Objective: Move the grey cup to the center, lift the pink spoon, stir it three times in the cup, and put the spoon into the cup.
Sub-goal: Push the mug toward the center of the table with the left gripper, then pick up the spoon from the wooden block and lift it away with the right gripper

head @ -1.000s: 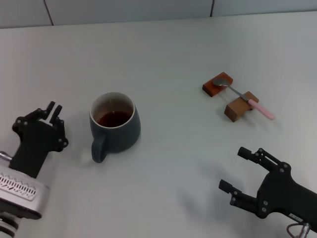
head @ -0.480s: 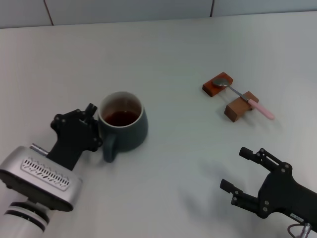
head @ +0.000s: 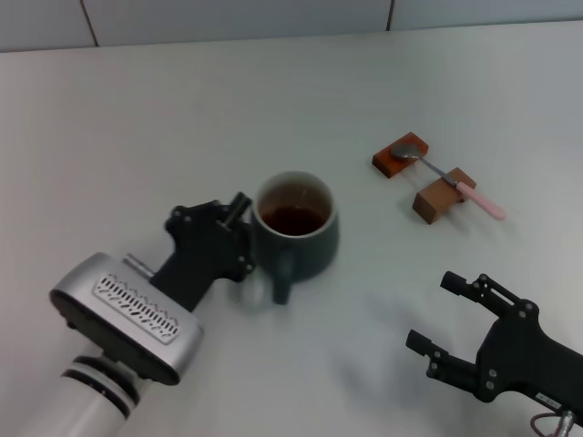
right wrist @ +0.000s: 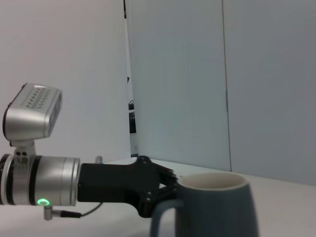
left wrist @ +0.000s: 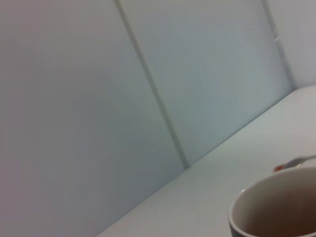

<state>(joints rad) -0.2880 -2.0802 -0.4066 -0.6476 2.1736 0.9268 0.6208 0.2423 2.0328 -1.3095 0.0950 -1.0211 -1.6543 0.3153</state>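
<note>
White table [head: 273, 100] carries the grey cup [head: 296, 237], holding dark liquid. Left gripper [head: 244, 238] presses against the cup's left side; whether its fingers clench, I cannot tell. Right of the cup, well apart, the pink spoon [head: 453, 182] lies across two wooden blocks [head: 424, 182]. Right gripper [head: 446, 314], fingers spread, idles nearer the robot than the cup.

The head camera looks down on the counter [head: 273, 91]. Both wrist cameras sit low, sharing the grey cup [right wrist: 212, 207] close up.

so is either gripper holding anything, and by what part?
Cannot tell: the left gripper is against the grey cup beside its handle, grip hidden. The right gripper holds nothing.
</note>
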